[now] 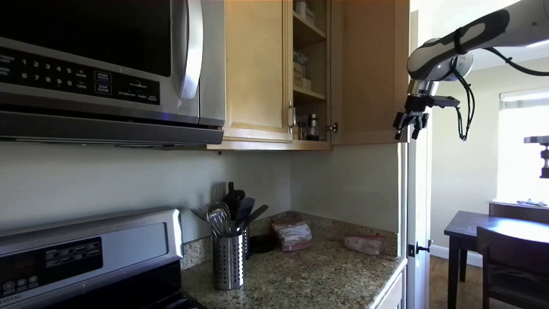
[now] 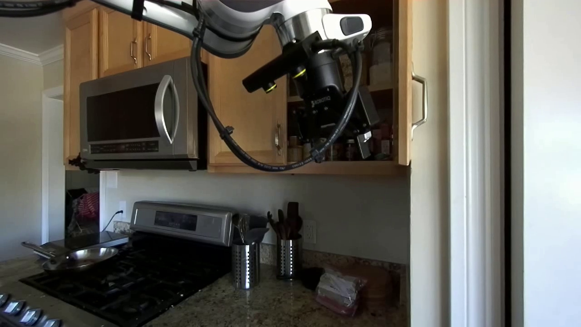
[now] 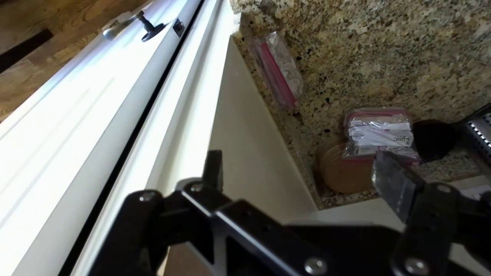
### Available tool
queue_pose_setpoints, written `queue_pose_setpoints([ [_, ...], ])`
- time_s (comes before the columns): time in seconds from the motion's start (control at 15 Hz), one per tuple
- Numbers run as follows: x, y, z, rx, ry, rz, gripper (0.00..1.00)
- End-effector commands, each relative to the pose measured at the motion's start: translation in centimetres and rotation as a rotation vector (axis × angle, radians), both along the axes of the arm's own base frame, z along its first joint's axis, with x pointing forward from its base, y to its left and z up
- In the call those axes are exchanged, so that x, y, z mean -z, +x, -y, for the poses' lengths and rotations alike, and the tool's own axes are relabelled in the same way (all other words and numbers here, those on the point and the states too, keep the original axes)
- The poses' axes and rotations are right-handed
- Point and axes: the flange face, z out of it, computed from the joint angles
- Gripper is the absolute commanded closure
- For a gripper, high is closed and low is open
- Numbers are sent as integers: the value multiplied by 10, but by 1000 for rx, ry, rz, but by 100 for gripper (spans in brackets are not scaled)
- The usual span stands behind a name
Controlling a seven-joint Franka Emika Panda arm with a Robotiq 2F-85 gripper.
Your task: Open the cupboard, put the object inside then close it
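Note:
The maple cupboard (image 1: 257,73) shows in both exterior views, its left door shut. Its right door (image 1: 366,73) is swung wide open, with a silver handle (image 2: 420,102) on the outer face. Jars and containers stand on the shelves, among them a dark silver-topped bottle (image 1: 313,126) at the bottom. My gripper (image 1: 406,134) hangs near the open door's lower free edge in that exterior view; how far apart they are is unclear. In the wrist view the gripper (image 3: 298,161) is open, its pads (image 3: 395,184) apart with nothing between them. Which thing is the object cannot be told.
A steel microwave (image 1: 103,64) hangs left of the cupboard, above the stove (image 2: 136,268). On the granite counter (image 1: 313,274) below are a steel utensil holder (image 1: 228,262) and plastic bags (image 1: 294,234). A white door (image 3: 96,88) and its frame stand close beside the gripper.

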Motion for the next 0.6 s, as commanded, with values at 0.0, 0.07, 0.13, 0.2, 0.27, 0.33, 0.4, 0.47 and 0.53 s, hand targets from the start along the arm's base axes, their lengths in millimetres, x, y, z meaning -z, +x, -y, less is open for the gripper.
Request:
queue_pose_setpoints([
  [0.0, -1, 0, 1, 0, 0, 0, 0],
  [0.07, -1, 0, 1, 0, 0, 0, 0],
  [0.13, -1, 0, 1, 0, 0, 0, 0],
  [0.2, -2, 0, 5, 9, -1, 5, 0],
  [0.27, -3, 0, 9, 10, -2, 17, 0],
  [0.33, -5, -2, 12, 6, 0, 26, 0],
  [0.4, -8, -5, 15, 10, -2, 38, 0],
  [0.47, -12, -8, 19, 14, -9, 51, 0],
  [0.53, -16, -13, 25, 21, -12, 67, 0],
])
